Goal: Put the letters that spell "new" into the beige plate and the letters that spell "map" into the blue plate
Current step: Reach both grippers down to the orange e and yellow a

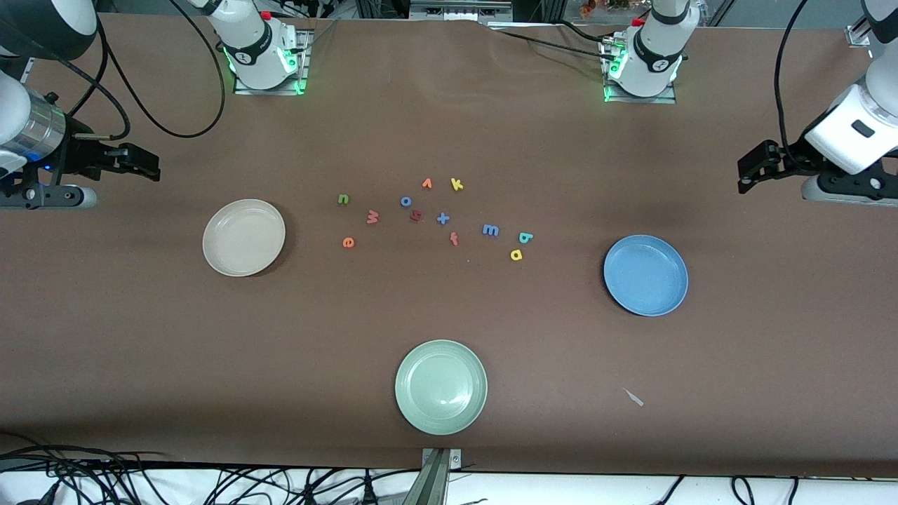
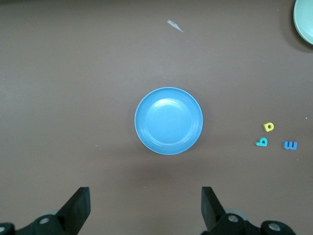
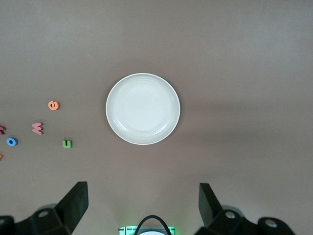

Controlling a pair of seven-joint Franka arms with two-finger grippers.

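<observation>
The beige plate (image 1: 243,237) lies bare toward the right arm's end, the blue plate (image 1: 645,275) bare toward the left arm's end. Between them the small letters are scattered. The green n (image 1: 343,199), pinkish w (image 1: 372,217) and orange e (image 1: 348,243) lie closest to the beige plate. Closest to the blue plate are the blue m (image 1: 490,229), teal p (image 1: 525,238) and yellow a (image 1: 516,254). My right gripper (image 1: 140,165) hangs open over the table's right-arm end, and my left gripper (image 1: 754,168) hangs open over the left-arm end. Neither holds anything.
Other letters lie mid-table: orange v (image 1: 426,184), yellow k (image 1: 457,184), blue o (image 1: 405,201), a dark red letter (image 1: 415,216), a blue cross-shaped one (image 1: 443,219), red f (image 1: 454,238). A pale green plate (image 1: 440,386) sits nearest the front camera. A white scrap (image 1: 633,397) lies beside it.
</observation>
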